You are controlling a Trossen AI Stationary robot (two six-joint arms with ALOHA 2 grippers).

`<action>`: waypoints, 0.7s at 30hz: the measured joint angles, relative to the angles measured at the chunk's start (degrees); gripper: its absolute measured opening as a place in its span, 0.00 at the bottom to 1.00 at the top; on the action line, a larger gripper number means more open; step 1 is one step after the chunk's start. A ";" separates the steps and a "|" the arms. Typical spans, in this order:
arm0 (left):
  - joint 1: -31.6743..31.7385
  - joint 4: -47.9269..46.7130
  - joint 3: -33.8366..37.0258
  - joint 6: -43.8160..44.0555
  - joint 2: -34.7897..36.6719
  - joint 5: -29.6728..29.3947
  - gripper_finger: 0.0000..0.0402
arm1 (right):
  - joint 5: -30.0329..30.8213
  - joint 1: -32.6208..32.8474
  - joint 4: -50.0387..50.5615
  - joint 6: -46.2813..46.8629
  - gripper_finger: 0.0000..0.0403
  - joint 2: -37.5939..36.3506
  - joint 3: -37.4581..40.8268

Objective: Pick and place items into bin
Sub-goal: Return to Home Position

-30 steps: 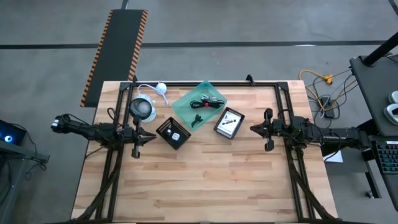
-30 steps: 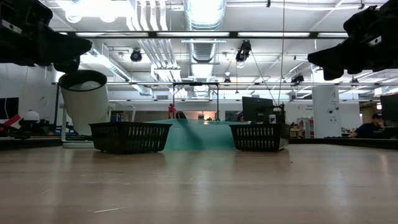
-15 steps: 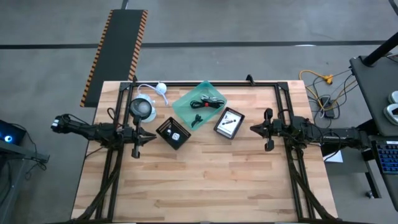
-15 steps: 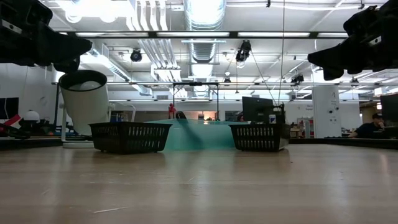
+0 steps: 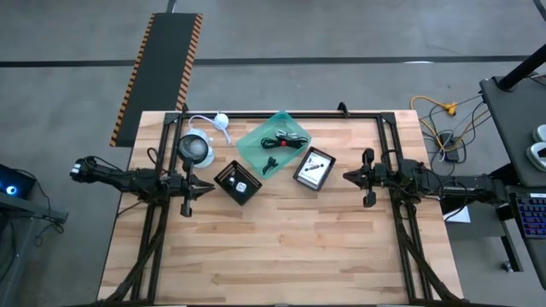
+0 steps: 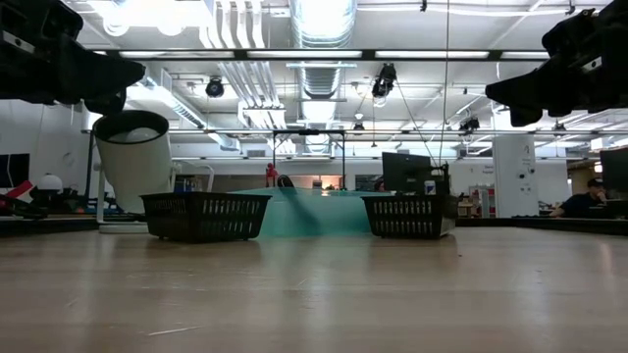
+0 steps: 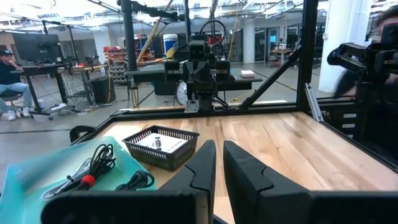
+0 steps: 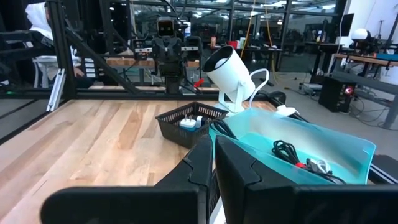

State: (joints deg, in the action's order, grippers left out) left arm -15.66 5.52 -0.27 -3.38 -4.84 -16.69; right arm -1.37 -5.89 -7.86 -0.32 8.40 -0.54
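- High view showed the wooden table (image 5: 281,247) filling the middle of the picture, with one dark arm at each side.
- Left gripper (image 5: 189,185) hung over the left-middle of the table. In the left wrist view its fingers (image 7: 202,168) were pressed close, with only a thin gap, and nothing was between them.
- Right gripper (image 5: 365,177) hung over the right-middle of the table. In the right wrist view its fingers (image 8: 233,171) were closed up the same way and were empty too.
- Between the two grippers, and a bit higher in the picture, lay the teal tray (image 5: 252,143).
- Just below the tray sat the left bin (image 6: 204,218) and the right bin (image 6: 409,218), one near each gripper. Both already had things in them.
- Inside the tray lay the black cable (image 5: 286,139), bunched up with a red tie. Its long side ran mostly left to right, so it pointed from one gripper toward the other.
- A small dark thing (image 5: 270,163) lay at the low edge of the tray, close to the left bin.
- I think the cable was about halfway between the arms, maybe a little nearer the right one. The small dark thing looked a little nearer the left one.
- Either arm would need to reach inward and up the picture to get to the tray.
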 joint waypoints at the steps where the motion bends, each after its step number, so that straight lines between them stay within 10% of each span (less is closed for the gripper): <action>1: 0.02 -0.02 0.00 0.00 0.00 0.00 0.04 | 0.00 0.00 0.00 0.21 0.02 0.00 0.00; 21: 0.00 0.00 0.00 -0.02 0.00 0.00 0.04 | -0.01 0.00 0.00 -0.11 0.02 0.00 0.00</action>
State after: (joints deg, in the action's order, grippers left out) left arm -15.66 5.52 -0.27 -3.40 -4.84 -16.69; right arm -1.38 -5.89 -7.86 -0.43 8.39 -0.54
